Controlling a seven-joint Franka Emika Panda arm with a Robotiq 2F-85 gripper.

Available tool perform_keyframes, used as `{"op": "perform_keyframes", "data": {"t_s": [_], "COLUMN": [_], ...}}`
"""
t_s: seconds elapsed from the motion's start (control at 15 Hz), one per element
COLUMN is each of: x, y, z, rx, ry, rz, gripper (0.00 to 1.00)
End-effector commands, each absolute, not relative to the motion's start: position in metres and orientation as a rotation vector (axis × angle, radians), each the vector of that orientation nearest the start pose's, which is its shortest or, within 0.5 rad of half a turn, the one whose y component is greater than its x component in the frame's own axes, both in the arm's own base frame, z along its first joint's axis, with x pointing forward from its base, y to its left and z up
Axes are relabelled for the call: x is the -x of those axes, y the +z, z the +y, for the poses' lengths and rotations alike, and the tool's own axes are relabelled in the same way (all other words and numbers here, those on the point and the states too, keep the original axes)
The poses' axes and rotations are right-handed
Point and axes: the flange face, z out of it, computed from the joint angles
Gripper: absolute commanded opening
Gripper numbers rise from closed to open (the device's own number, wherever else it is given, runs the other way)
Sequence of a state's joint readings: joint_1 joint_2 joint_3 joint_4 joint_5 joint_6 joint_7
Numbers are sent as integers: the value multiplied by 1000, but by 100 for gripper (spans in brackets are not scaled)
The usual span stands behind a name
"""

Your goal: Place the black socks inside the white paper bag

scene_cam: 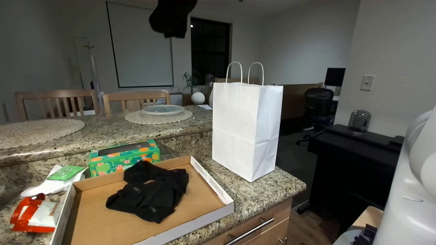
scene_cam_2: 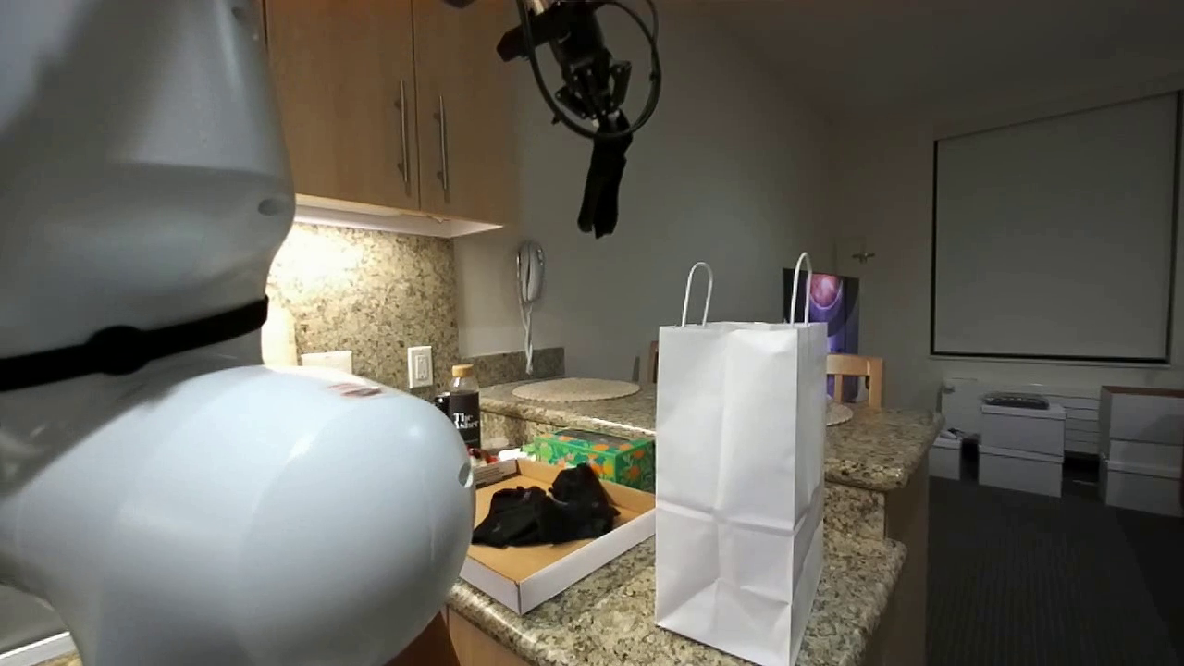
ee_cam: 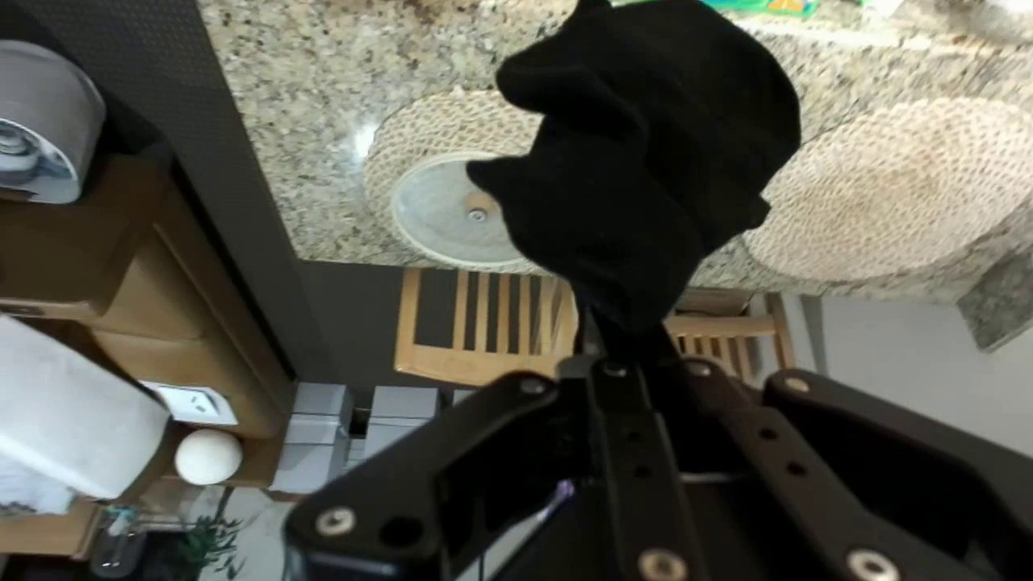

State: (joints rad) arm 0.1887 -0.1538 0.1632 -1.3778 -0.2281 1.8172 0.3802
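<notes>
Claw (scene_cam_2: pixel 606 116): mine, clamped on hanging black sock cloth (scene_cam_2: pixel 604 185), outside white paper bag (scene_cam: pixel 235 126) | other black socks (scene_cam: pixel 153 194) heaped in cardboard tray (scene_cam: pixel 197 197) | I judge: light, limp, hard to damage; best pinched at raised folds

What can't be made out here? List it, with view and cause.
Tall white paper bag: inside, hidden by its walls, in both exterior views.
Heaped black fabric socks: count, hidden by overlap, in both exterior views.
Dangling black fabric sock: top, cut off by upper frame edge, in an exterior view.
</notes>
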Motion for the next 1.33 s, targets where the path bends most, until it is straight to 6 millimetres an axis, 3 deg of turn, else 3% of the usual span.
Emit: {"op": "perform_keyframes", "data": {"t_s": [0.0,0.07,0.27,0.47,0.8,1.27], "x": [-467,-467,-468,-481,-506,-514], "y": [882,893,904,887,843,770], "z": [89,63,-1,-39,-67,-76], "rx": [3001,3001,3004,3024,3117,3251], "ry": [-1028,-1033,-1024,-966,-842,-586], "rz": [205,251,349,326,236,40], "gripper": [1,1,1,1,1,1]}}
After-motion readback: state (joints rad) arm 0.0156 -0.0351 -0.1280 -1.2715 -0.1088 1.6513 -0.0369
